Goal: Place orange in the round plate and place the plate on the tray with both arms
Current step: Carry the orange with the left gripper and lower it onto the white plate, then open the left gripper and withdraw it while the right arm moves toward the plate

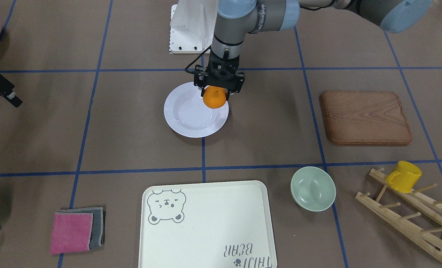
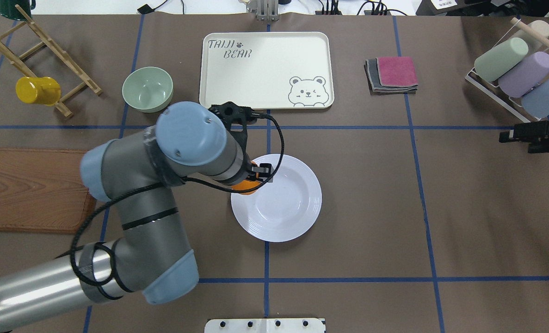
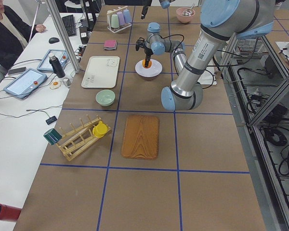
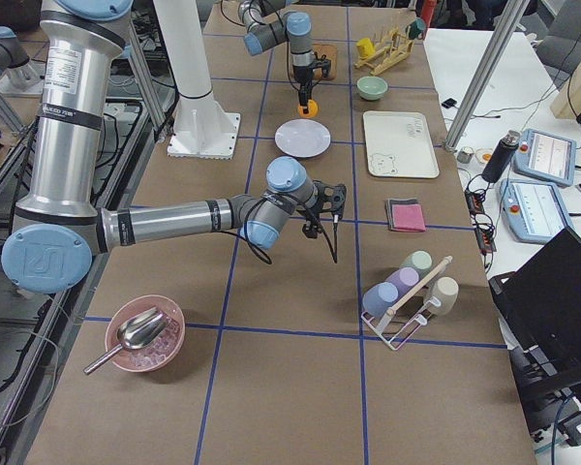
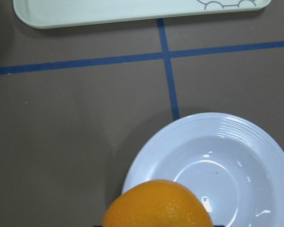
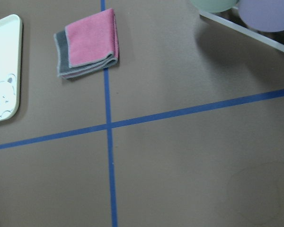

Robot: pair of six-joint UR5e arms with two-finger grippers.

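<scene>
My left gripper (image 1: 215, 93) is shut on the orange (image 1: 214, 99) and holds it just above the white round plate (image 1: 189, 117), over the rim on the left arm's side. In the left wrist view the orange (image 5: 157, 205) fills the bottom edge, with the plate (image 5: 236, 161) beneath and beside it. The cream tray (image 1: 206, 223) with the bear drawing lies beyond the plate, across a blue tape line, with nothing on it. My right gripper (image 2: 517, 138) hovers far off over the table's right part, open and holding nothing.
A pale green bowl (image 1: 313, 188) sits beside the tray. A brown wooden board (image 1: 366, 117) lies on the left arm's side. A yellow mug (image 1: 403, 175) hangs on a wooden rack. A folded pink and grey cloth (image 1: 75, 230) and a cup rack (image 2: 515, 74) are on the right arm's side.
</scene>
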